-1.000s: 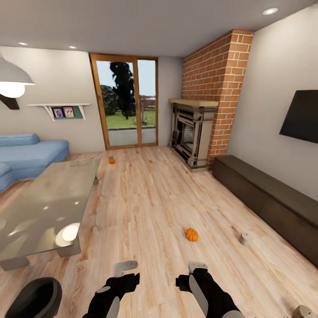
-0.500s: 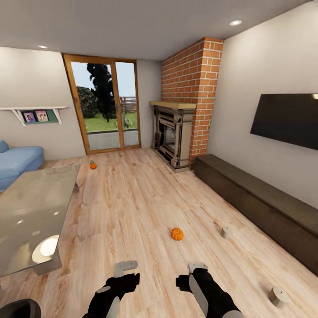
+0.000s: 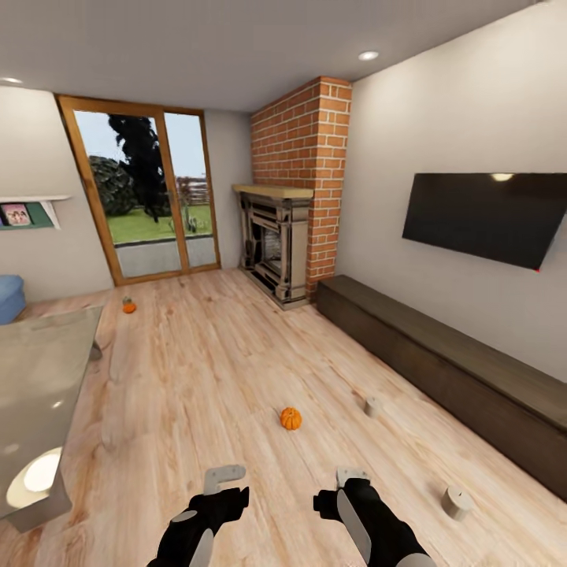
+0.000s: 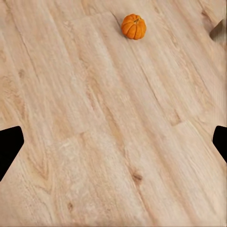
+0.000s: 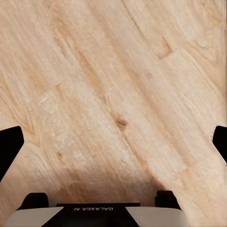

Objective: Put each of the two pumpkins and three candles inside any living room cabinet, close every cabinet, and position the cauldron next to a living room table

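One orange pumpkin [image 3: 290,418] lies on the wood floor just ahead of my grippers, and it shows again as the pumpkin [image 4: 134,26] in the left wrist view. A second pumpkin [image 3: 128,306] sits far off by the glass door. Two pale candles [image 3: 372,406] [image 3: 457,502] stand on the floor in front of the long dark cabinet [image 3: 441,370], whose fronts are shut. The grey table [image 3: 31,386] is at the left. My left gripper [image 3: 228,492] [image 4: 113,142] and right gripper [image 3: 339,492] [image 5: 113,142] hang open and empty over bare floor. The cauldron is out of view.
A brick chimney with a fireplace [image 3: 274,244] stands at the cabinet's far end. A black TV [image 3: 480,216] hangs on the wall above the cabinet. A glass door [image 3: 142,197] fills the back wall. Open floor lies between table and cabinet.
The camera has swung to the right, so the whole picture has slid left. The dark cauldron has left the view and the sofa nearly so; a second candle has come fully in. Both arms hold the same pose.
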